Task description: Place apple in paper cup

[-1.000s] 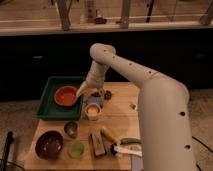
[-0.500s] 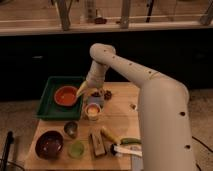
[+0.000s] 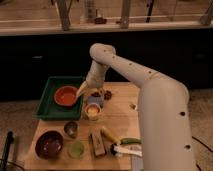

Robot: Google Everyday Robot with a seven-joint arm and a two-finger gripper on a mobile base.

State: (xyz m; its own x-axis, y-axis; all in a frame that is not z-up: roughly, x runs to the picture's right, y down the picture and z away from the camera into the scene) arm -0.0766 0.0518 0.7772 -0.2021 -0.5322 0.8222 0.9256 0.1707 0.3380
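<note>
The paper cup (image 3: 92,112) stands on the wooden table, just right of the green tray. An orange-yellow round shape, the apple (image 3: 92,109), shows inside its rim. My gripper (image 3: 97,95) hangs at the end of the white arm, directly above and slightly behind the cup, close to its rim. The gripper's tip is pale and shows clear of the cup.
A green tray (image 3: 48,109) holds an orange bowl (image 3: 66,95). In front stand a small metal cup (image 3: 70,128), a dark brown bowl (image 3: 48,144) and a small green cup (image 3: 76,149). A brown bar (image 3: 96,142), a yellow item (image 3: 110,135) and a green-white item (image 3: 127,146) lie nearby.
</note>
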